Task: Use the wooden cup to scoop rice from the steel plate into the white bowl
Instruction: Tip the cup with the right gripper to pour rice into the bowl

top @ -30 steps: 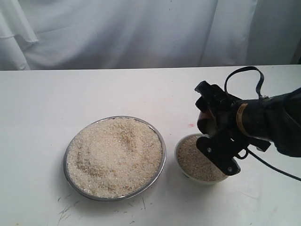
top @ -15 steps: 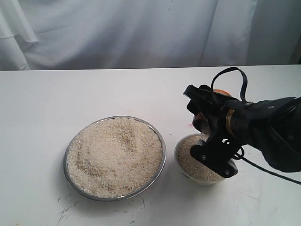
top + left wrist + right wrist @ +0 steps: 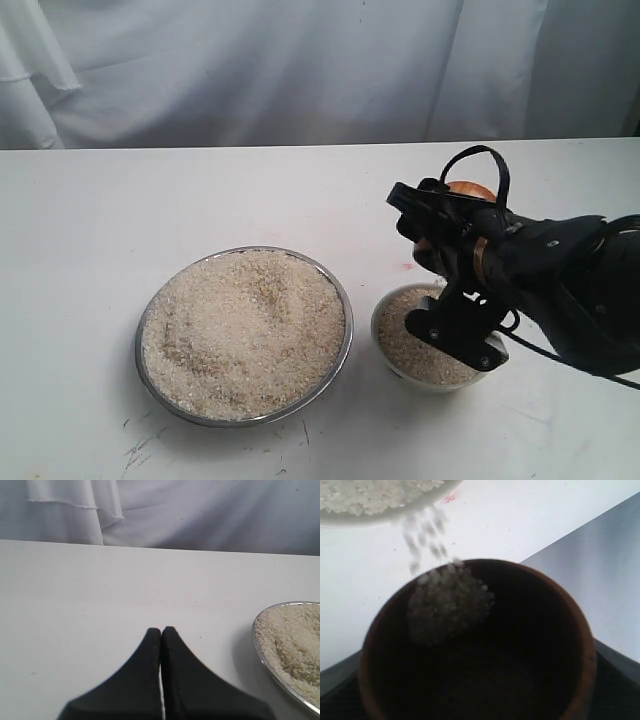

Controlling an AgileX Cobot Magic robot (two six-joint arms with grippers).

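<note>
The steel plate (image 3: 346, 318) lies left of centre, heaped with rice (image 3: 240, 325). Just right of it stands the white bowl (image 3: 392, 365), holding rice (image 3: 408, 345). My right gripper (image 3: 445, 250) hangs over the bowl, shut on the wooden cup (image 3: 470, 189), which is tipped towards the bowl. In the right wrist view the cup's brown rim (image 3: 582, 645) surrounds a dark inside with a clump of rice (image 3: 450, 605) at its lip, and grains (image 3: 422, 530) fall to the bowl (image 3: 380, 520). My left gripper (image 3: 161, 630) is shut on nothing, over bare table beside the plate's rim (image 3: 260, 652).
A white cloth backdrop (image 3: 300, 70) hangs behind the white table (image 3: 200, 200). A small red mark (image 3: 407, 266) sits on the table behind the bowl. A black cable (image 3: 585, 360) trails from the right arm.
My right gripper has shifted slightly left and turned, tipping the wooden cup further over the white bowl. The left gripper's earlier position is not shown.
</note>
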